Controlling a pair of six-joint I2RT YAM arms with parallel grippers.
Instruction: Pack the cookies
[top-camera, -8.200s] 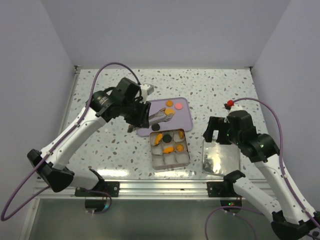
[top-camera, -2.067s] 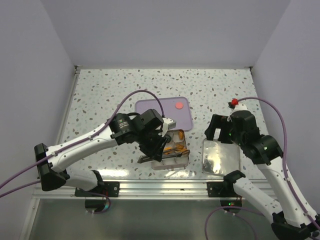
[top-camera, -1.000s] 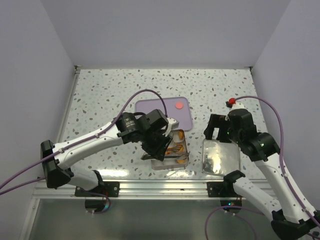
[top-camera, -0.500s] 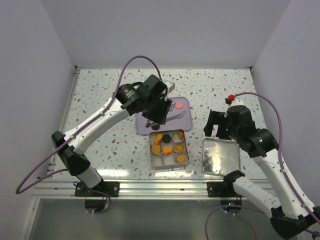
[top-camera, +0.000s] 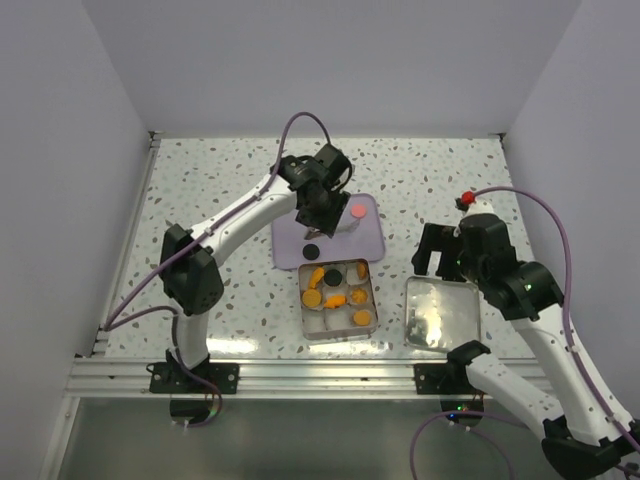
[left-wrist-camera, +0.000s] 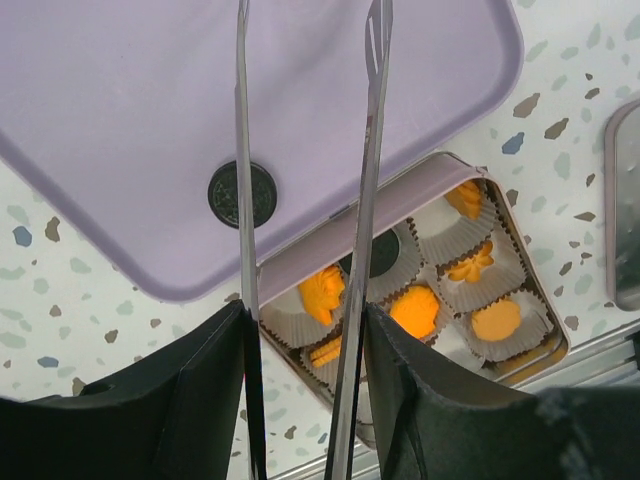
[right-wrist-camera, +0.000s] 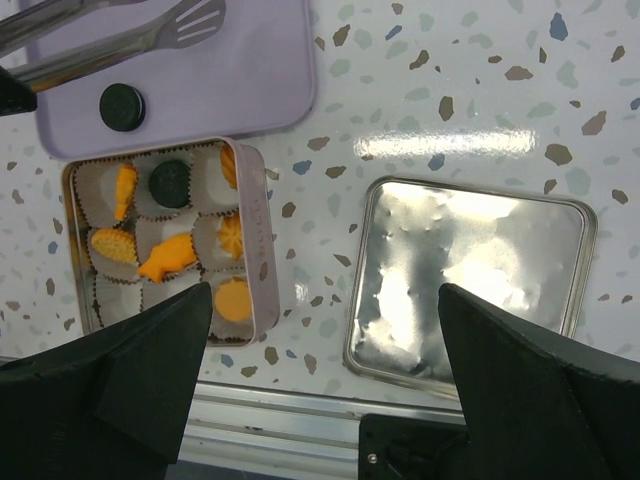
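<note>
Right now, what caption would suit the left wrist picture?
Open metal tongs poised over a black cookie on the lilac tray, beside the tin of orange cookies.

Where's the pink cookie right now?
In the top view, the pink cookie lies on the purple tray, near its far right corner, beyond the tin.

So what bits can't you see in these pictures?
- Tips of the tongs: in the left wrist view, the top edge cuts them off. The pink cookie is out of that view too.
- Near cups of the tin: in the left wrist view, they are hidden behind the fingers of the left gripper.
- Outer face of the lid: hidden in every view, because it lies shiny side up.
</note>
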